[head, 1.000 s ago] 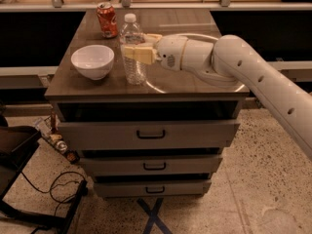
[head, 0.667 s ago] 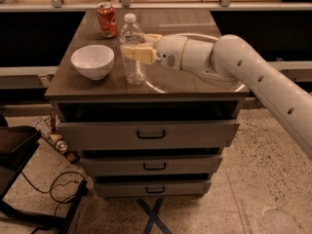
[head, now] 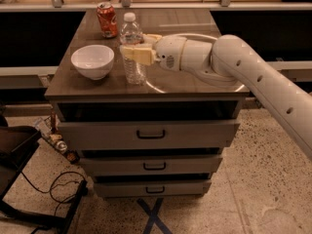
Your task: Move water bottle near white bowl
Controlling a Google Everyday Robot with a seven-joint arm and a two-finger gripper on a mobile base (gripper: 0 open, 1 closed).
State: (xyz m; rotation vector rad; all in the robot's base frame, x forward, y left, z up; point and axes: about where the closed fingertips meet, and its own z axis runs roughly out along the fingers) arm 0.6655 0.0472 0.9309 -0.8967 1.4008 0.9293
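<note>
Gripper [head: 133, 47] opening about the water bottle [head: 134, 70] at mid-height; bottle upright, apparently resting on the cabinet top [head: 195, 84], just beside the white bowl [head: 92, 61]; soda can [head: 107, 19] behind; positions unchanged from a second earlier.

Robot lab: gripper [head: 133, 45] above drawer cabinet [head: 97, 130]

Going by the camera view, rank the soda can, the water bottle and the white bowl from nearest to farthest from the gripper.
1. Water bottle: at the opening gripper, mid-table.
2. White bowl: beside the bottle, toward the table's front left as seen.
3. Soda can: back left of the tabletop as seen.
</note>
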